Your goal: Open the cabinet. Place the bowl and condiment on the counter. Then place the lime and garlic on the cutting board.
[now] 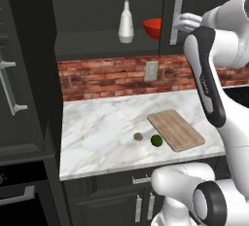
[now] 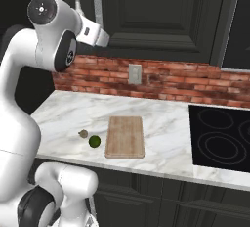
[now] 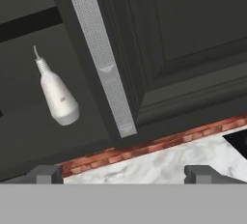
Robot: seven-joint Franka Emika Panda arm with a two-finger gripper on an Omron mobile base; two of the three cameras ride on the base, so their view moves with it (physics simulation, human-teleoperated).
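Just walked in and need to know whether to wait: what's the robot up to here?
The robot's hand is raised, open, at the silver handle of the cabinet's right door, holding nothing. The left side is already open, with the condiment and red bowl inside on the shelf. The lime and garlic lie on the counter beside the bare cutting board.

The cabinet (image 1: 97,15) stands open on its left, the condiment (image 1: 126,23) and red bowl (image 1: 152,28) inside; on the counter (image 1: 97,137) garlic (image 1: 138,136) and lime (image 1: 156,140) sit beside the cutting board (image 1: 176,129)
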